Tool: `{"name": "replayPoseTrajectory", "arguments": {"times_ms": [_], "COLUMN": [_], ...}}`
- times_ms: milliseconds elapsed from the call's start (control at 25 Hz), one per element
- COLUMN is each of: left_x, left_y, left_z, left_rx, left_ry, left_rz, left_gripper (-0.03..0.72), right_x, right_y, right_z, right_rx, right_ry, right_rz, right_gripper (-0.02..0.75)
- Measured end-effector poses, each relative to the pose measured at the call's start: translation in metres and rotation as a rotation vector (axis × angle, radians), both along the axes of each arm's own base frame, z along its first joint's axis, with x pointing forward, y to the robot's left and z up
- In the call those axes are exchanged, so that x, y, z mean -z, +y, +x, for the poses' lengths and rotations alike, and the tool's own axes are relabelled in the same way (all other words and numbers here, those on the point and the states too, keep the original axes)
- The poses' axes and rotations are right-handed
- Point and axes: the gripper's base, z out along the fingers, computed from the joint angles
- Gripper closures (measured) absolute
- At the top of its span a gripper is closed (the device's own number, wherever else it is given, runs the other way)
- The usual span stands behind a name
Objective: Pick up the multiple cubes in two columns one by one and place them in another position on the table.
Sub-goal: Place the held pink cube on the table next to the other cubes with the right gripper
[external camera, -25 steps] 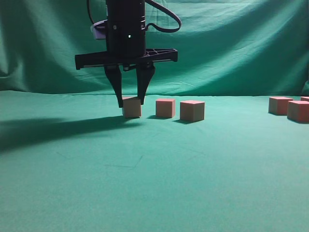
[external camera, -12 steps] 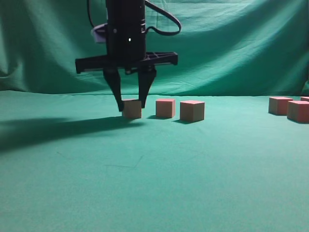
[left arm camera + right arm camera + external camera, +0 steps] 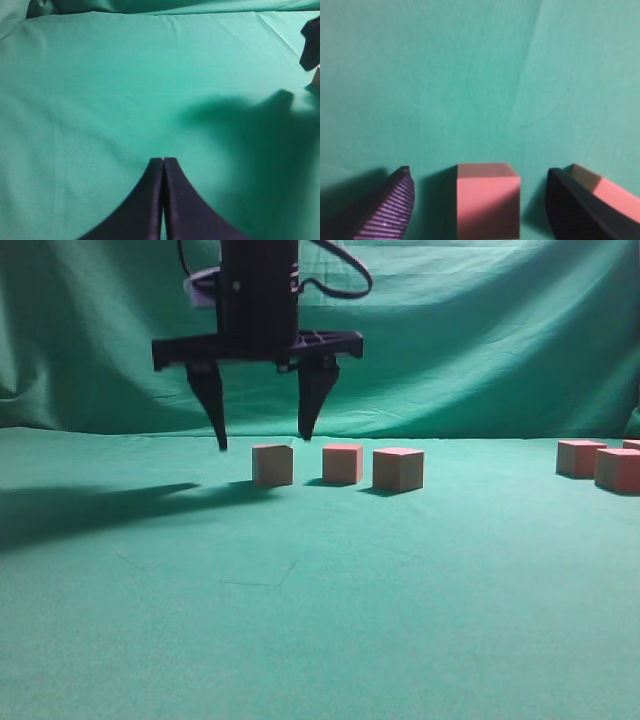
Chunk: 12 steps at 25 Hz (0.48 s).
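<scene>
I have the broad flat table (image 3: pixel 330 620) covered in slightly wrinkled green cloth. My landmark is the small matte salmon-tan cube (image 3: pixel 272 464) directly under the right arm. The black two-finger right gripper (image 3: pixel 262 442) hangs just above that cube with its jaws spread well wider than the block, touching nothing; the right wrist view shows the cube (image 3: pixel 487 200) sitting flat on the cloth between the ribbed fingers (image 3: pixel 395 205) with clear gaps on both sides, so it is released. The black left gripper (image 3: pixel 163 165) is well apart from the landmark over bare cloth, its fingertips pressed together and empty.

To do this step well, I judge: lift straight up so neither finger clips the landmark cube or its neighbour, which sits close to the right-hand finger in the wrist view. Then swing toward the cubes still waiting far to the right of the landmark.

Count, exterior view: three cubes in the placed row, meaning the landmark, a second cube (image 3: pixel 342 463) just right of it, and a third cube (image 3: pixel 398 469) beyond. Far right are two whole cubes (image 3: pixel 580 458) plus a sliver of another at the frame edge. Any more are out of view.
</scene>
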Motion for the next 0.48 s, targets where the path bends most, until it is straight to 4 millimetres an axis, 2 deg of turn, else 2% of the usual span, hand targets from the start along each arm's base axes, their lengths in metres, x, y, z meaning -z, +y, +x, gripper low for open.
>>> {"name": "replayPoseTrajectory", "arguments": {"times_ms": [120, 240, 360, 480], "left_x": [0.000, 0.000, 0.000, 0.000], "left_y": [0.000, 0.000, 0.000, 0.000], "left_z": [0.000, 0.000, 0.000, 0.000], "left_rx": [0.000, 0.000, 0.000, 0.000], "left_ry": [0.000, 0.000, 0.000, 0.000], "left_rz": [0.000, 0.000, 0.000, 0.000], "left_gripper": [0.688, 0.688, 0.688, 0.688], "right_x": [-0.019, -0.046, -0.086, -0.131], "right_y": [-0.003, -0.006, -0.013, -0.023], "right_z": [0.001, -0.001, -0.007, -0.022], "right_rx": [-0.024, -0.050, -0.067, -0.111], "right_ry": [-0.050, -0.102, -0.158, -0.209], "right_rz": [0.015, 0.034, 0.058, 0.063], "right_gripper": [0.234, 0.234, 0.234, 0.234]}}
